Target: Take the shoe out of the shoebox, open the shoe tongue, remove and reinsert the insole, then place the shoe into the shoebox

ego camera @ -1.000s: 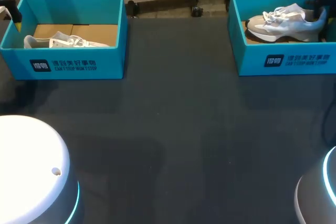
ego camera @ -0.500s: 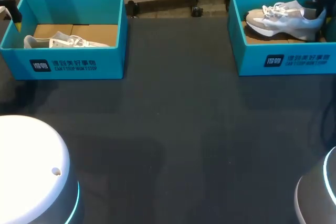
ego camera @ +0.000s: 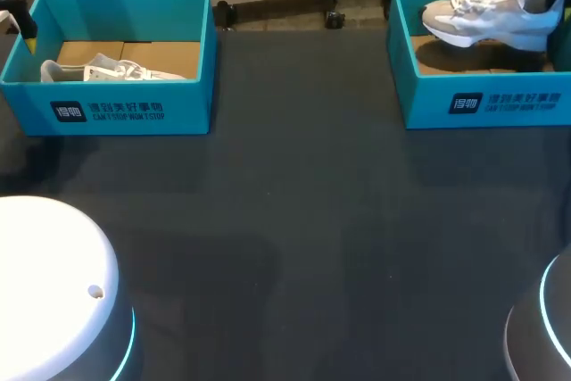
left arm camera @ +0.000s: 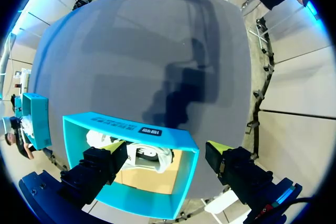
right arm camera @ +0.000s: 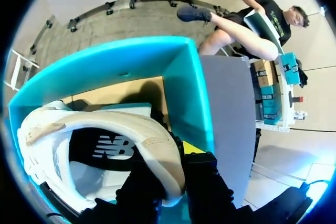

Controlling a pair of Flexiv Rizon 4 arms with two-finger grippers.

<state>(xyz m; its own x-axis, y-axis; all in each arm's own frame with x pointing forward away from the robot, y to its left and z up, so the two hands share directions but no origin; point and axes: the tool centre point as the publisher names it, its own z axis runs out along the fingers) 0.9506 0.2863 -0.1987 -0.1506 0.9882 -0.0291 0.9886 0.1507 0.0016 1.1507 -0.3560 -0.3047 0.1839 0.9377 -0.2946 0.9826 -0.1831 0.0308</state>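
Sneaker (ego camera: 486,17) hangs raised inside the right shoebox (ego camera: 482,100), lifted off the cardboard floor, its heel collar pinched between the fingers of the right gripper (right arm camera: 173,158). Left gripper (left arm camera: 165,148) hovers above the left shoebox (left arm camera: 131,135), fingers spread wide, gripping nothing. A second sneaker (left arm camera: 149,156) lies inside that box.

The front wall of the left shoebox (ego camera: 116,111) is hiding the lower half of the white sneaker (ego camera: 98,69) inside. The heel of the lifted sneaker (right arm camera: 105,145) is covering one fingertip of the right gripper (right arm camera: 172,156), which is falling outside the head view.
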